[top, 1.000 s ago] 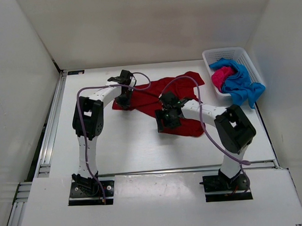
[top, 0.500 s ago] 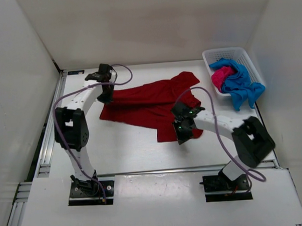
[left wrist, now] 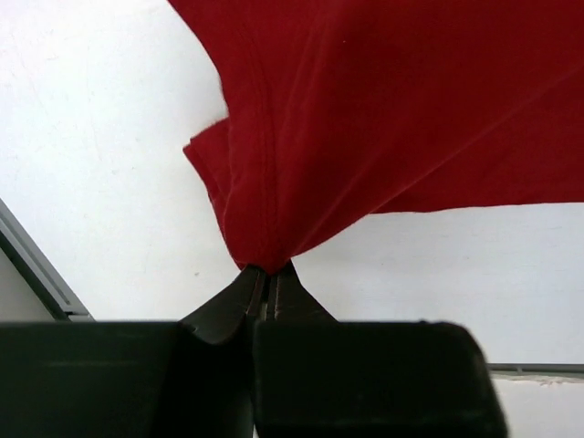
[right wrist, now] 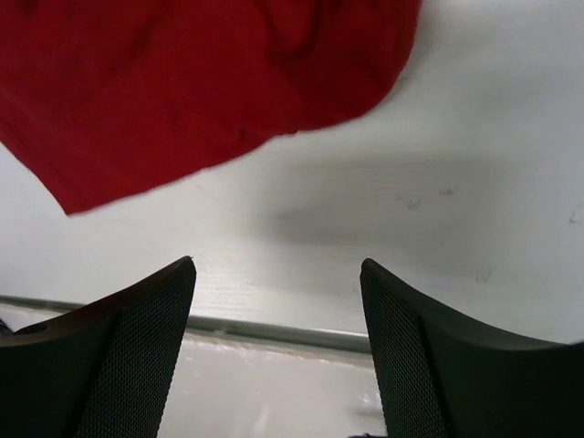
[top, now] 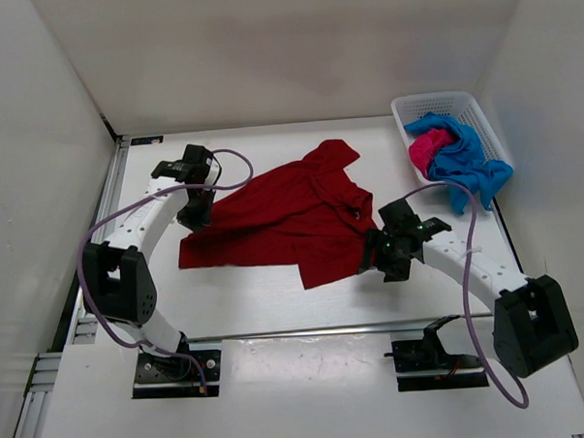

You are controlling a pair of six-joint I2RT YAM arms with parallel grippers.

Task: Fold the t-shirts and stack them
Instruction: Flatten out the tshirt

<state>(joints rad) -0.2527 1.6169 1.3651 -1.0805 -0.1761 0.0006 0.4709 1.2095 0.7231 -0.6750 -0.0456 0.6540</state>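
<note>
The dark red t-shirt (top: 282, 219) lies spread across the middle of the table, its fabric also filling the top of the left wrist view (left wrist: 392, 109) and the right wrist view (right wrist: 182, 91). My left gripper (top: 193, 216) is shut on the shirt's left edge, the cloth bunching at the fingertips (left wrist: 266, 274). My right gripper (top: 381, 259) hangs open just right of the shirt's near-right corner, nothing between its fingers (right wrist: 278, 274). The magenta-pink t-shirt (top: 428, 150) and the bright blue t-shirt (top: 469, 163) are heaped in the basket.
A white mesh basket (top: 440, 104) stands at the back right, with blue cloth spilling over its near side. White walls close in the table on three sides. A metal rail (top: 104, 237) runs along the left edge.
The left gripper has dragged the red shirt leftward and nearer, stretching it out flatter. The right gripper let go of the shirt's near-right part, opened and drew back to the right.
</note>
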